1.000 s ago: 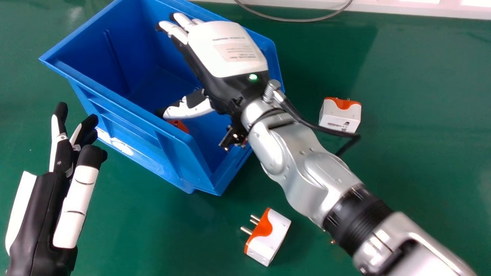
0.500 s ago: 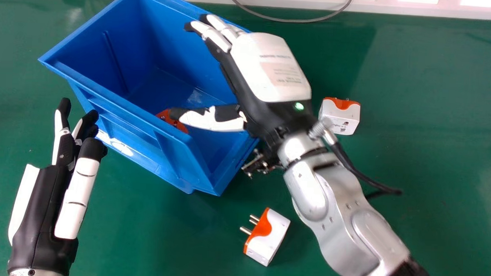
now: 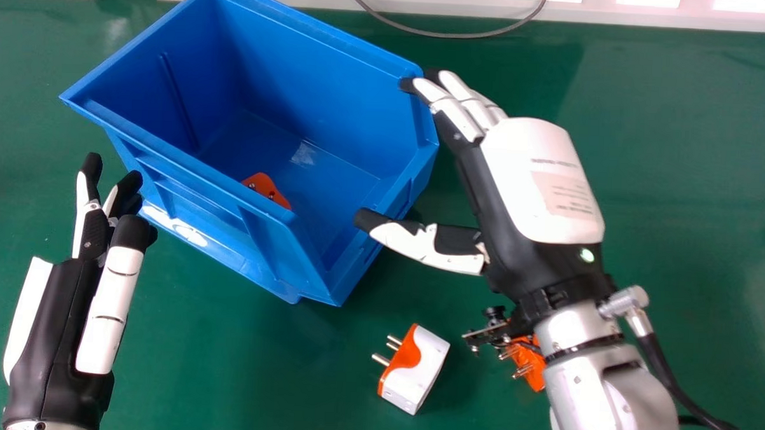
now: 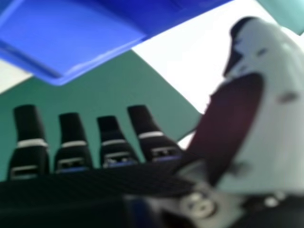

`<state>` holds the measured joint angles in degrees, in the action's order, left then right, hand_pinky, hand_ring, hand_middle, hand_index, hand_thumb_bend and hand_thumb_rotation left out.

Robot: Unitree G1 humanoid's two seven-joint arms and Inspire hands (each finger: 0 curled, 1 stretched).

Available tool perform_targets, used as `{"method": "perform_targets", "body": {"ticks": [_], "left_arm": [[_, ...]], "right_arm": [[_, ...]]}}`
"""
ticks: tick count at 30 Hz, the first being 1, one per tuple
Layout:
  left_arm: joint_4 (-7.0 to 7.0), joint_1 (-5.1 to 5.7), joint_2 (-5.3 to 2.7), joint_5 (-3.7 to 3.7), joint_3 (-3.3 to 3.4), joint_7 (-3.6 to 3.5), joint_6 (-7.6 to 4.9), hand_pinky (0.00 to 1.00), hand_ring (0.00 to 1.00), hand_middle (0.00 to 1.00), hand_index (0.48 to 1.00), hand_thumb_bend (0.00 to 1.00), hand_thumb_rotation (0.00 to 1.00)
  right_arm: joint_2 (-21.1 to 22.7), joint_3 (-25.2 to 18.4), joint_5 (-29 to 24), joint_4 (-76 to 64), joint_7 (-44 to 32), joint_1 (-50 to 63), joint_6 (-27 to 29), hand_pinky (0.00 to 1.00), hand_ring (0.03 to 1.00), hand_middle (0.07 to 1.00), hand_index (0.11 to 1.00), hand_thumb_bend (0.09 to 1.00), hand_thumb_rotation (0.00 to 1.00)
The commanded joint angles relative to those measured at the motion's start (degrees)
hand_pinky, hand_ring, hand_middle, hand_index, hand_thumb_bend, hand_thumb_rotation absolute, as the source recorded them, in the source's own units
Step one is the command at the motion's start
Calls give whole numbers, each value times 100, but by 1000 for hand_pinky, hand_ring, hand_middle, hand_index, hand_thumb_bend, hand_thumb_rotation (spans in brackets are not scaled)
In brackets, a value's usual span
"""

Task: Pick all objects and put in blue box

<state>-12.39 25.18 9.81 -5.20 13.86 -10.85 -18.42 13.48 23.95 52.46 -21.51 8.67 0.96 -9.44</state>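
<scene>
My right hand (image 3: 536, 182) is open above the table at the blue box's right side, its fingertips near the box's right corner. In the right hand view, the straight fingers of my right hand (image 4: 161, 147) hold nothing, with the blue box (image 4: 71, 38) beyond them. An orange-faced object (image 3: 267, 189) lies inside the blue box (image 3: 335, 290). One white and orange plug adapter (image 3: 418, 369) rests on the table in front of the box. Another orange piece (image 3: 530, 363) is partly hidden by my right wrist. My left hand (image 3: 66, 331) stays open at the left.
The green table (image 3: 237, 363) carries everything. A grey cable (image 3: 452, 35) curves along its far edge, by a pale ledge (image 3: 428, 1). The box's front wall stands between my left hand and the object inside.
My right hand has moved out from over the box, rightward and nearer, staying open. It now covers the spot of the far adapter, while an orange piece shows by the wrist. My left hand shifted slightly.
</scene>
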Motion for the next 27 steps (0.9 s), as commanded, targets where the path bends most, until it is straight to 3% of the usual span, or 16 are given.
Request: {"method": "perform_targets", "body": {"ticks": [1, 8, 15, 27], "left_arm": [[-56, 28, 39, -66, 48, -16, -88, 915, 984, 982, 982, 689, 996], [-96, 53, 41, -67, 43, -27, -80, 926, 989, 989, 988, 683, 1000], [-118, 87, 57, -71, 52, -46, -73, 933, 994, 993, 991, 681, 1000], [-232, 212, 55, -117, 66, -78, -63, 937, 996, 995, 990, 677, 1000]], "right_arm": [[46, -260, 139, -295, 154, 165, -10, 747, 884, 911, 861, 368, 556], [243, -870, 252, -5, 320, 340, 15, 760, 894, 920, 861, 378, 555], [696, -1227, 342, 875, 188, -274, 9, 752, 892, 919, 859, 387, 547], [1677, -927, 417, 2540, -527, -1748, 447, 738, 876, 908, 857, 422, 569]]}}
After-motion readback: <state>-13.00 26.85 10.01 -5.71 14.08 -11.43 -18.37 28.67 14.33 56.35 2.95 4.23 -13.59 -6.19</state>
